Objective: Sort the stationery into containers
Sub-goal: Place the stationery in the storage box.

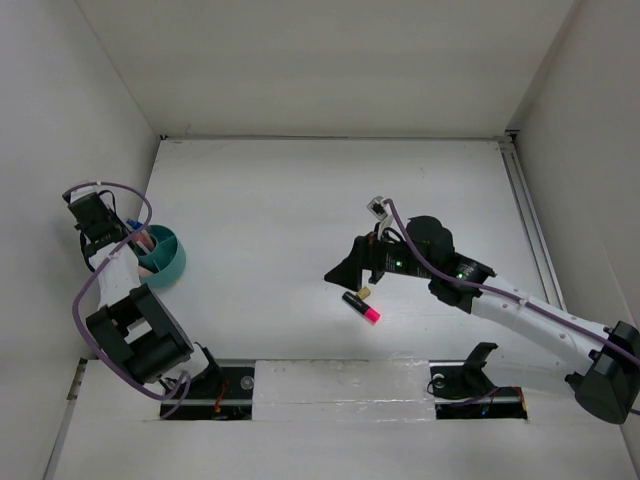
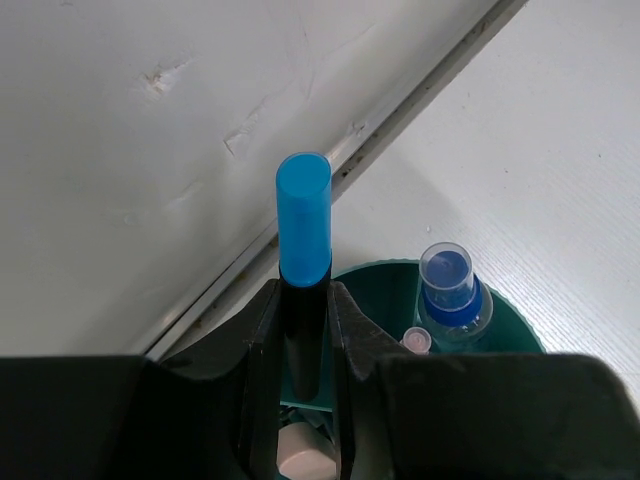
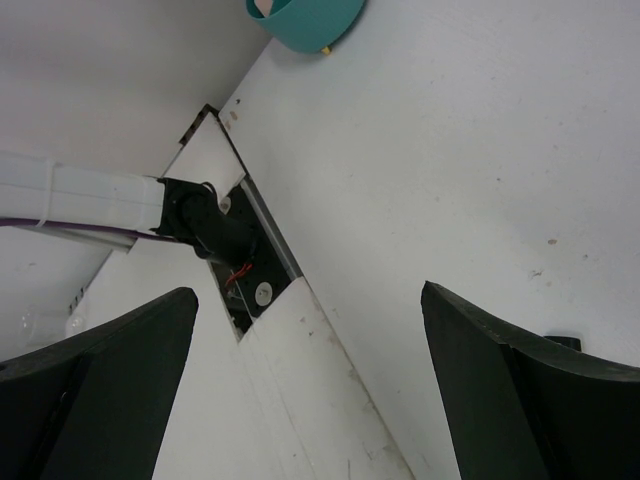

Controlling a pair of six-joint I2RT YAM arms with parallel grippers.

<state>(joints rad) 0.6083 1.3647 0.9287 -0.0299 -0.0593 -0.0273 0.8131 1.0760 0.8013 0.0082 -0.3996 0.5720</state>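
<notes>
My left gripper clamps a blue-ended marker over the teal organizer; my right gripper gapes wide above the surface.

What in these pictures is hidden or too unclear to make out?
Top view: left arm covers much of the organizer; contents unclear.
Left wrist: left gripper hides the blue-capped marker's lower end.
Right wrist: the right finger hides all but the pink-ended marker's black end.
</notes>
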